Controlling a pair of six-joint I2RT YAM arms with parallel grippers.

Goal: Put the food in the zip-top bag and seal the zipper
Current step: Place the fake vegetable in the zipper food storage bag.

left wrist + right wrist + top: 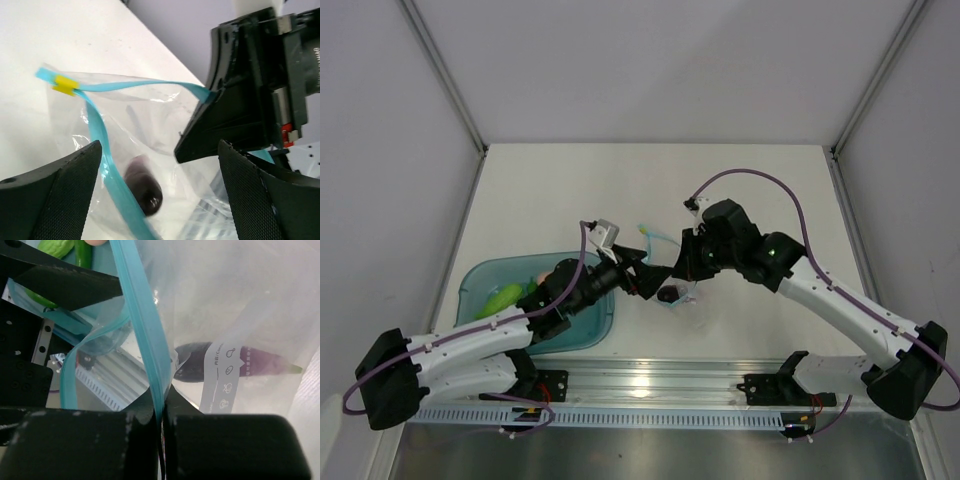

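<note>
Your right gripper (161,407) pinches the light-blue zipper strip (142,315) of the clear floppy zip-top bag (150,110); your left gripper (159,170) stands spread at its mouth (dark purple toy eggplant (144,189) inside).

**A:** Finish on the zip-top bag (165,120)?

**B:** Thin clear plastic film, glossy and creased. Its zipper (107,155) is a smooth light-blue plastic strip with a yellow plastic slider (66,83). The eggplant (143,187) is shiny dark-purple plastic.

**A:** And the hardware?

**B:** On the left gripper (159,145), matt black, with finely grained pads (250,195). On the right gripper (161,412), matt black, faintly scuffed. The arm shells (470,345) are smooth white plastic. The table (570,190) is matt white. The tray (475,280), at eight o'clock, is translucent teal plastic. The rail (650,385), at six o'clock, is bright bare metal.
</note>
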